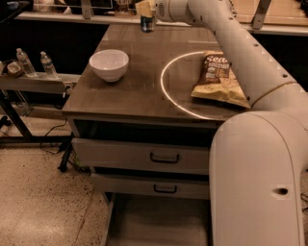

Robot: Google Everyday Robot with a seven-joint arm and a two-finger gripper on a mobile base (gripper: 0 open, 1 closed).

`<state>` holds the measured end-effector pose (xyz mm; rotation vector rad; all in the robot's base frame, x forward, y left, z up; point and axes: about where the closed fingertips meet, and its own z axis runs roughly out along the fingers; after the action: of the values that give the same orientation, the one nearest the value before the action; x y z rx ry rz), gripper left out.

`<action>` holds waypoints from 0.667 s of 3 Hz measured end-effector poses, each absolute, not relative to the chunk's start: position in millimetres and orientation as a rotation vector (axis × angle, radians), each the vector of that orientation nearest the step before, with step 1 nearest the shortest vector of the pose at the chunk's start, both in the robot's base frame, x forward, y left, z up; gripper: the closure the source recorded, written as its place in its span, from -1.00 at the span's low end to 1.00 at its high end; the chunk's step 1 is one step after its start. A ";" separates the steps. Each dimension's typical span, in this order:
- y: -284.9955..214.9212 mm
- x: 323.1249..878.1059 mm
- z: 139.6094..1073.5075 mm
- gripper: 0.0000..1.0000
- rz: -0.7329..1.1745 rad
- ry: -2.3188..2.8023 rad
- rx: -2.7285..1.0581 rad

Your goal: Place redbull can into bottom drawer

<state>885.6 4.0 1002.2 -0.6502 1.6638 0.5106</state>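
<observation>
The redbull can [147, 24], slim with a blue and silver body, hangs in my gripper [146, 14] over the far edge of the wooden table top [134, 91]. The gripper is shut on the can's upper part; the can's top is hidden by the fingers. My white arm [240, 57] stretches from the lower right across the table to it. The bottom drawer [154, 223] stands pulled out at floor level below the table, its flat grey floor showing, partly covered on the right by my arm's base.
A white bowl [109, 64] sits on the table's left side. A chip bag [219, 77] lies on the right. Two upper drawer fronts with dark handles [164, 157] are shut. Two water bottles [48, 65] stand on a shelf at the left.
</observation>
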 end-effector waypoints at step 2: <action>3.6 835.0 1014.9 1.00 0.543 1.618 -0.758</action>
<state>835.0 3.6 1014.9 -0.7581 1.6182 0.5427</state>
